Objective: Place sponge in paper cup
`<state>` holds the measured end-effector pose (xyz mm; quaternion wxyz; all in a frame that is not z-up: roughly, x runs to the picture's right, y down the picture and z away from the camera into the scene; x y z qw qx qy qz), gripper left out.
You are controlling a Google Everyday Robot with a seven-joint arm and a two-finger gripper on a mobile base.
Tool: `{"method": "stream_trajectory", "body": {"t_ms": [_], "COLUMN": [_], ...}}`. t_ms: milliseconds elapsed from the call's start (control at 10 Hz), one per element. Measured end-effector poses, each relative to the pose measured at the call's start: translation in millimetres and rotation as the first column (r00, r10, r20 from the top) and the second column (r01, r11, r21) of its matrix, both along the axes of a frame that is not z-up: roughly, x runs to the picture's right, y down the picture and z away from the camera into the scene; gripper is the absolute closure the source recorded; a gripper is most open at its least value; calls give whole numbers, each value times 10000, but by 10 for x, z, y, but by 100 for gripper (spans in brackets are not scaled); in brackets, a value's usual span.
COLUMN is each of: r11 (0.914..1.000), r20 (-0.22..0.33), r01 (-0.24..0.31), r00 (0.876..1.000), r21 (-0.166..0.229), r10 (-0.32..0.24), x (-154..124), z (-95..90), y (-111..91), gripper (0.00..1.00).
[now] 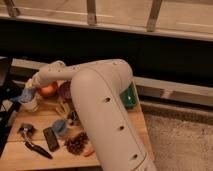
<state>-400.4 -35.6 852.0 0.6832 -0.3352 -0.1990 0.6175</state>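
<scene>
Camera view: my gripper (30, 90) hangs directly over the paper cup (29, 104), above the blue sponge (26, 94) whose lower end sits at the cup's rim. Beside the cup lies an orange fruit (48, 90); nearer the table's front edge lies a black phone (50, 138).

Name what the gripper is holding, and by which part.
The gripper is over the paper cup with the blue sponge at its tip; whether it grips the sponge, and where, cannot be told.

A wooden table (135, 127) stands at the near left on speckled grey floor (182, 145). Behind runs a dark wall (160, 57) — railing posts (91, 12) above, dimly lit. The gripper (38, 83) hangs over the table's far-left corner.
</scene>
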Motion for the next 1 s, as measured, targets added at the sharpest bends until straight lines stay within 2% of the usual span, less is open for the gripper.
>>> {"method": "stream_trajectory", "body": {"t_ms": [300, 600, 800, 1000], "r11": [9997, 9981, 9954, 9886], "r20": [103, -153, -865, -1608], "r01": [-219, -501, -406, -334], "r00": [9997, 9987, 9957, 9869], "r21": [-75, -362, -862, -1469], "r10": [220, 496, 331, 94], "x": [85, 448, 830, 1148], "z": [-44, -207, -387, -534], "y": [-109, -261, -288, -261], "gripper": [20, 20, 20, 20]}}
